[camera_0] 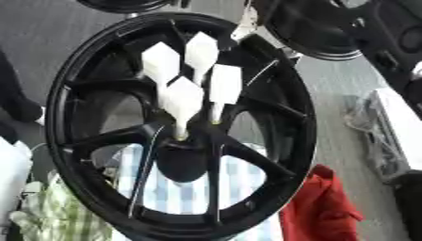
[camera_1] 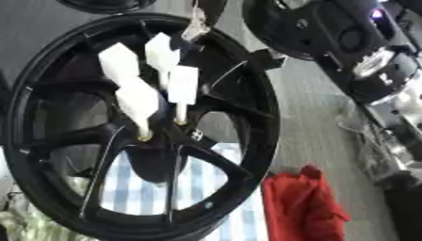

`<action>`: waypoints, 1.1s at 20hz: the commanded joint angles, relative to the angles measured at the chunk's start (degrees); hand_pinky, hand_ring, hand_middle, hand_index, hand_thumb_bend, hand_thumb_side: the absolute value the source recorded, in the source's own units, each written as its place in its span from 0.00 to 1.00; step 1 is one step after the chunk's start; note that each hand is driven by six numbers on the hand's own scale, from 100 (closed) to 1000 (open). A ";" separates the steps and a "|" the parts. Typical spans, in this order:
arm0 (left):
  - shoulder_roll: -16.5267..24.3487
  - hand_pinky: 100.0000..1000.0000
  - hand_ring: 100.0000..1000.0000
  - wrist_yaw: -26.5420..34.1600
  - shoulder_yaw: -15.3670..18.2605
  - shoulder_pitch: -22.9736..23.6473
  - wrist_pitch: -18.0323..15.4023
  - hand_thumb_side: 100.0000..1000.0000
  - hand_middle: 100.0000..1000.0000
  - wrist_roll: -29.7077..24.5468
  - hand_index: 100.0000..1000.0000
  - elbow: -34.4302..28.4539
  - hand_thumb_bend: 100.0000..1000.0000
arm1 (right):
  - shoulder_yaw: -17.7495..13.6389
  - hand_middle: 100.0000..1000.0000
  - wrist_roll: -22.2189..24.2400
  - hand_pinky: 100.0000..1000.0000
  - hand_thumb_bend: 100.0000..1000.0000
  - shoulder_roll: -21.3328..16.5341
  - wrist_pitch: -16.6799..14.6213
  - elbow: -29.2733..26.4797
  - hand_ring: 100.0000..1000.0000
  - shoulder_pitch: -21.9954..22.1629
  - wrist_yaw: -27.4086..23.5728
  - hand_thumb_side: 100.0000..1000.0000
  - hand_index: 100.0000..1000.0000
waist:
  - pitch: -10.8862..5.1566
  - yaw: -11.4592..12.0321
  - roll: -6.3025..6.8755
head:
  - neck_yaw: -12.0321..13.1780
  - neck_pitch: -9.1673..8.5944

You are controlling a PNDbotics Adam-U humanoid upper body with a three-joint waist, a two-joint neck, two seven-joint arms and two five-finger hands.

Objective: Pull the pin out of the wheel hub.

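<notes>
A black spoked wheel (camera_0: 301, 117) stands tilted and fills most of both views. Several white pins with wide angular heads stick out of its hub (camera_0: 183, 162), bunched together. The front pin (camera_0: 183, 100) runs down on a thin pale shaft into the hub, and another pin (camera_0: 225, 84) sits just to its right. My right arm (camera_1: 362, 42), black with a silver joint, comes in from the upper right. A dark shape by the rim's top edge seems to be my right hand (camera_1: 216, 9); its pose is unclear. It is apart from the pins. My left hand does not show.
A blue-and-white checked cloth (camera_0: 243, 183) lies behind the spokes, a red cloth (camera_0: 321, 207) at the lower right and a green checked cloth (camera_0: 58, 219) at the lower left. Another black rim (camera_0: 124, 4) shows at the top. A pale object (camera_0: 404, 122) lies at the right on the grey floor.
</notes>
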 commanded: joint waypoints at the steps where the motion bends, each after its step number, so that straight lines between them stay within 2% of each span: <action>1: 0.71 0.62 0.79 -0.15 0.16 -0.98 -0.04 0.68 0.71 0.04 0.74 -0.77 0.32 | -0.01 0.79 0.42 0.90 0.40 -1.62 -0.94 -0.49 0.81 -0.80 0.59 0.00 0.81 | -1.01 0.13 0.50 | -0.29 -0.74; 22: 0.73 0.62 0.79 -0.24 -0.07 -1.31 0.10 0.68 0.71 0.05 0.74 -0.69 0.33 | 1.47 0.78 0.42 0.90 0.39 -1.45 -2.40 1.16 0.80 0.51 3.05 0.00 0.79 | -0.52 0.44 0.36 | -0.37 -0.80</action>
